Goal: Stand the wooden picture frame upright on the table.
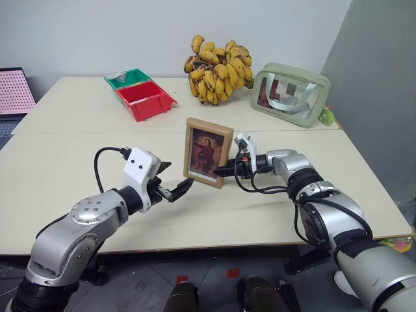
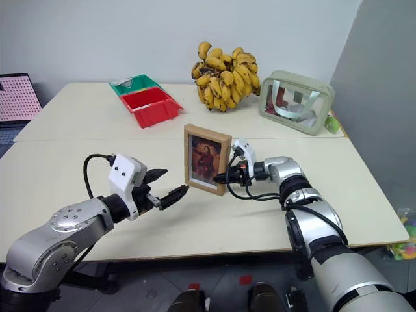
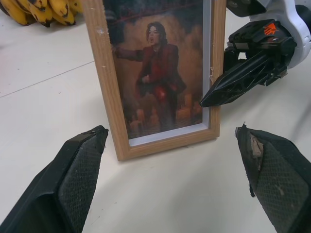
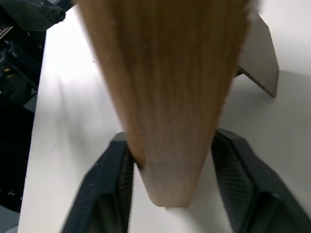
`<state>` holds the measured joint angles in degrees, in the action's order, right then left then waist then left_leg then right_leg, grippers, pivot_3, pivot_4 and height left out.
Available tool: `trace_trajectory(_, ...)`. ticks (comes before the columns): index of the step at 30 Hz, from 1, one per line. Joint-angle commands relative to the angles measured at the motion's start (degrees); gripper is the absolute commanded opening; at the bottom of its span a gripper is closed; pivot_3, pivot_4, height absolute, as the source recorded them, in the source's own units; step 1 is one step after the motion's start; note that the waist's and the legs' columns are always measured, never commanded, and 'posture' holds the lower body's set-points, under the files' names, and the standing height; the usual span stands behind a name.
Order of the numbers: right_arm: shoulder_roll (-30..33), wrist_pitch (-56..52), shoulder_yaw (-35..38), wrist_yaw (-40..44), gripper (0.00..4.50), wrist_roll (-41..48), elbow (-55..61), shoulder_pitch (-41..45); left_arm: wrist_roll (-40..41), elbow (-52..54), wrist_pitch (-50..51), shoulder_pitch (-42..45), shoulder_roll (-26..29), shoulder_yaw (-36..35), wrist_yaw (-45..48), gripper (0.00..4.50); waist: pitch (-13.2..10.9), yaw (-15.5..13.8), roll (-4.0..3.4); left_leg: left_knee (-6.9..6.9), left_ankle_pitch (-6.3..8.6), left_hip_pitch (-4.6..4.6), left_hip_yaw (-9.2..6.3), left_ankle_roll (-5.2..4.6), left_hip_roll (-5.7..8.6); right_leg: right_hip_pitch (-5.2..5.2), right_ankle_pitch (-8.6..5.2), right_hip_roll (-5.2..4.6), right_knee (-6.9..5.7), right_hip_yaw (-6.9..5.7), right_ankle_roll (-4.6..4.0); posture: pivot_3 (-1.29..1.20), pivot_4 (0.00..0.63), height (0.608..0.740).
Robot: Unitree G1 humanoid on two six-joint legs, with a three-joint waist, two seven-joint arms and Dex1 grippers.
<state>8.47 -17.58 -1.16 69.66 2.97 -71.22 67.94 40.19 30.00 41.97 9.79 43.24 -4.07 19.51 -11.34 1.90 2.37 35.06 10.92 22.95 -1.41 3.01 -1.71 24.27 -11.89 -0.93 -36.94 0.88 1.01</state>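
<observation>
Your picture frame [image 1: 208, 151] is a small upright rectangle of pale, straight-grained wood around a dark portrait, standing mid-worktop [image 1: 78, 130] on the smooth cream surface just nearer you than its seam line. A grey-brown card stand [image 4: 260, 53] props it from behind. Your right end effector [image 4: 172, 179] straddles the frame's right edge, ribbed black fingers [image 4: 114, 184] close on both faces; whether they press it, you cannot tell. Your left end effector [image 3: 170, 160] is spread wide, empty, just short of the frame's front.
</observation>
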Motion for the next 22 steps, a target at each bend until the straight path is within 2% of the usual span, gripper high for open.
trace_trajectory(1, 2.57, 0.54, -0.70, 2.34, 3.45, -0.48, 3.44, -1.06, -1.09, -1.08, -0.29, 3.27, -0.71, -0.60, 2.11, 4.50, 0.00, -0.05, 0.00, 0.00, 0.00, 0.00, 0.00, 0.00, 0.00, 0.00, 0.00, 0.00, 0.00, 0.00, 0.00, 0.00, 0.150, 0.740)
trace_trajectory(4, 6.28, 2.14, -3.41, 5.41, 4.07, -2.17, 8.07, -5.15, -1.53, -3.28, -0.08, 4.86, -0.23, -1.79, 4.18, 4.50, 0.00, -0.19, 0.00, 0.00, 0.00, 0.02, -0.04, 0.00, 0.01, -0.03, 0.00, 0.00, 0.02, -0.04, 0.01, 0.00, 0.150, 0.740)
trace_trajectory(6, 11.31, 1.97, -5.17, 6.25, 4.45, -3.31, 17.49, -11.52, -2.03, -5.29, -0.28, 5.40, 0.95, -2.85, 6.11, 4.50, 0.00, -0.26, 0.01, 0.00, 0.00, 0.02, -0.02, 0.00, 0.02, -0.05, 0.00, -0.01, 0.07, -0.04, 0.02, 0.00, 0.150, 0.740)
trace_trajectory(9, 17.09, -3.56, -3.49, 3.39, 4.45, -1.48, 38.03, -21.69, -1.20, -8.01, 1.34, 6.56, 2.31, -4.81, 8.29, 4.50, -0.02, -0.27, -0.03, -0.02, 0.01, 0.05, 0.00, 0.00, 0.07, -0.02, -0.05, -0.07, 0.07, -0.01, 0.09, 0.00, 0.150, 0.740)
trace_trajectory(12, 19.05, -13.63, -1.07, -1.77, 4.45, 1.70, 56.98, -28.42, 1.59, -10.43, 4.63, 8.39, 4.14, -6.99, 11.63, 4.50, -0.04, 0.12, -0.06, -0.02, 0.01, 0.06, -0.03, -0.01, 0.02, 0.03, -0.07, -0.04, 0.02, -0.05, 0.12, 0.00, 0.150, 0.740)
trace_trajectory(15, 17.02, -29.82, 1.59, -7.60, 4.45, 7.43, 74.27, -30.61, 2.73, -12.30, 6.97, 9.09, 7.38, -8.53, 16.06, 4.50, -0.05, 1.40, -0.08, -0.03, 0.01, -0.03, 0.01, 0.00, -0.06, 0.09, -0.07, 0.01, -0.13, 0.01, 0.11, 0.00, 0.150, 0.740)
trace_trajectory(18, 10.56, -45.86, 5.13, -15.54, 4.45, 13.88, 87.72, -30.07, 2.88, -14.58, 8.17, 10.06, 9.83, -9.67, 18.72, 4.50, -0.05, 1.85, -0.09, -0.03, 0.01, -0.15, -0.05, 0.00, -0.22, 0.10, -0.07, 0.14, -0.20, -0.03, 0.09, 0.00, 0.150, 0.740)
trace_trajectory(22, 4.73, -54.74, 4.98, -25.05, 4.45, 15.26, 94.98, -29.88, 1.24, -17.00, 7.04, 12.02, 12.34, -9.26, 22.31, 4.50, -0.05, 1.38, -0.09, -0.05, 0.02, -0.06, -0.15, 0.02, -0.26, 0.10, -0.09, 0.15, -0.07, -0.17, 0.04, 0.00, 0.150, 0.740)
